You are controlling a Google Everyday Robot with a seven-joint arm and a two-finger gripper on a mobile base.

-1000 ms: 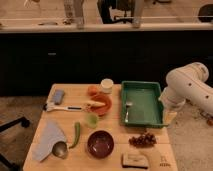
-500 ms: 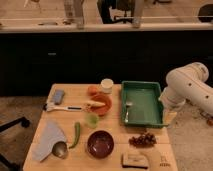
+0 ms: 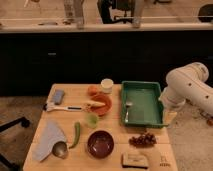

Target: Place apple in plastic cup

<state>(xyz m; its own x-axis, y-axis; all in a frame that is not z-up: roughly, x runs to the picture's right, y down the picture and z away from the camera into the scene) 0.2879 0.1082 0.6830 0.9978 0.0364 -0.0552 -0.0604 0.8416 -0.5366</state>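
The apple (image 3: 93,90), small, round and orange-red, sits on the wooden table (image 3: 115,130) at the back, touching the far-left rim of the shallow orange bowl (image 3: 103,104). A white cup (image 3: 106,84) stands upright just right of the apple. A small green cup (image 3: 91,120) stands in front of the bowl. My gripper (image 3: 168,118) hangs from the white arm (image 3: 189,89) off the table's right side, beside the green tray's right edge and far from the apple and both cups. It holds nothing that I can see.
A green tray (image 3: 145,92) with a spoon (image 3: 127,108) is at the right. A dark bowl (image 3: 100,143), grapes (image 3: 143,140), a wrapped bar (image 3: 135,159), a green pepper (image 3: 77,134), a cloth (image 3: 49,136), a brush (image 3: 67,106) and a grey sponge (image 3: 58,96) are spread over the table.
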